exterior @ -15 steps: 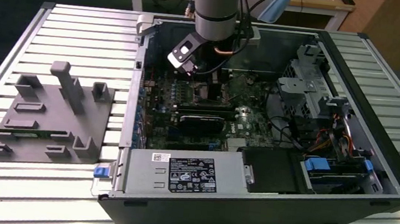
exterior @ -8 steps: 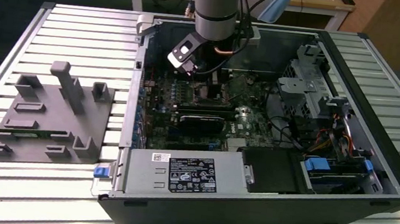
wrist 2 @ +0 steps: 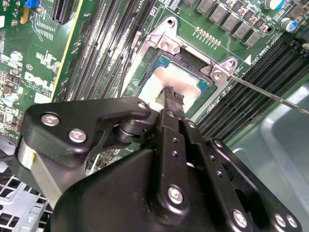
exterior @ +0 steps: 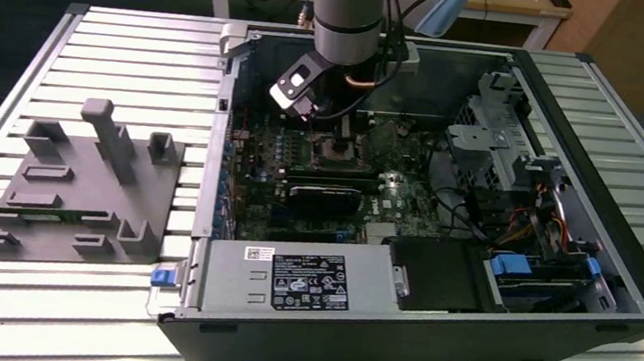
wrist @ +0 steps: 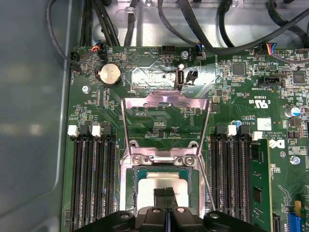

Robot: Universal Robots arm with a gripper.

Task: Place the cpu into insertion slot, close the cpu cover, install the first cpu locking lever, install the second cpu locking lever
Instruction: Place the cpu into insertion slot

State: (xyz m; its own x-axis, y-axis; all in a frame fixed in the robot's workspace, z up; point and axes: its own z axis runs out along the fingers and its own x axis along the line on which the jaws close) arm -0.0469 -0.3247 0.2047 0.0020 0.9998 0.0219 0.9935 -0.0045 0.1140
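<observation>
1. The black two-fingered gripper point(wrist: 166, 192) is seen with its fingertips pressed together, nothing pinched between them.
2. The small flat square cpu with a pale silver-beige metal top point(wrist: 147, 186) is seated in the square, silvery-rimmed insertion slot point(wrist 2: 166, 44), directly under the fingertips; whether they touch cannot be told.
3. The thin, windowed metal cpu cover point(wrist: 166, 100) is swung open.

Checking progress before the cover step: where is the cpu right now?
In both wrist views the cpu sits in the insertion slot, flanked by black memory slots, directly under the gripper.
</observation>
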